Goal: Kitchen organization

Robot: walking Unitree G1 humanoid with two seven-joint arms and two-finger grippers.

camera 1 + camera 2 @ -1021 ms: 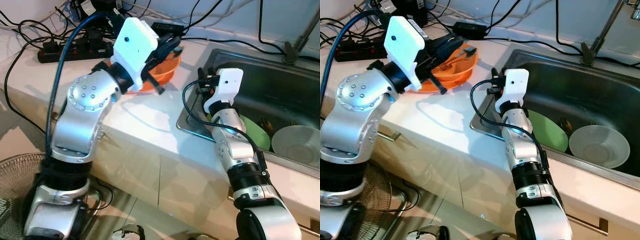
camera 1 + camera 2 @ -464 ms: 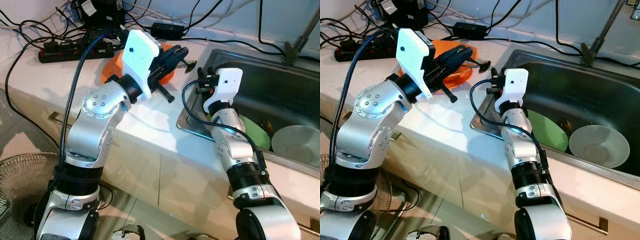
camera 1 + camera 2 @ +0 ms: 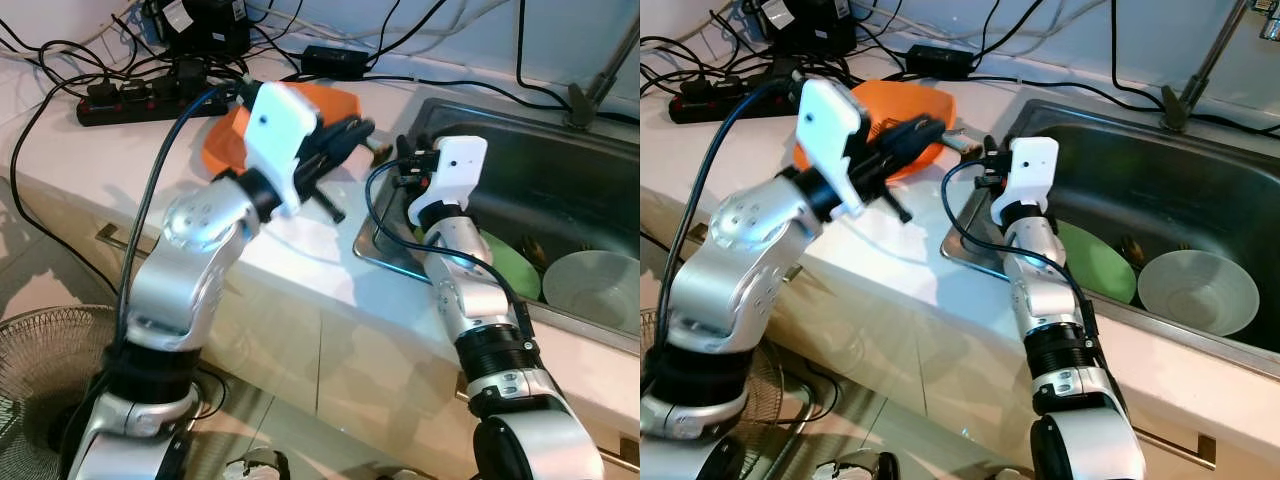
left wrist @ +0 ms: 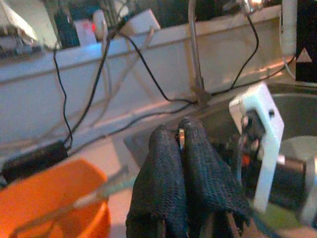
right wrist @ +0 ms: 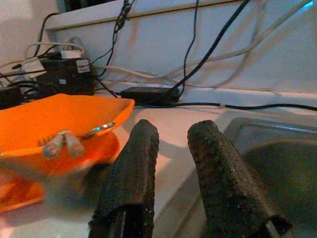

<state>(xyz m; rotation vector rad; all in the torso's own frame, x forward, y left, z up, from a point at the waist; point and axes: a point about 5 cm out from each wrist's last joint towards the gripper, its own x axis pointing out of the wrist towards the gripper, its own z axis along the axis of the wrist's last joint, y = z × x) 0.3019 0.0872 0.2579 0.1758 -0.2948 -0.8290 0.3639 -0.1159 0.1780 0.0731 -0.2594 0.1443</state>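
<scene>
My left gripper [image 3: 355, 130] hovers over the counter just left of the sink, fingers pressed shut on nothing. A grey utensil's tip shows past the fingertips [image 4: 171, 131] and its other end lies in the orange bowl [image 3: 240, 130]. That bowl sits upright on another orange bowl beside the gripper's base. More utensil handles [image 5: 64, 144] hang over the bowl's rim. My right gripper [image 3: 402, 165] rests at the sink's left rim, open, with nothing between its fingers [image 5: 131, 168].
The steel sink [image 3: 380, 250] holds a green plate [image 3: 510, 265] and a white bowl [image 3: 595, 285], with the faucet [image 3: 590, 90] behind. A power strip [image 3: 150, 100], an adapter and several cables crowd the counter's back. A fan [image 3: 30, 380] stands on the floor at left.
My left arm has lowered its gripper a little. The orange bowl has stayed on the counter. The right arm has not moved.
</scene>
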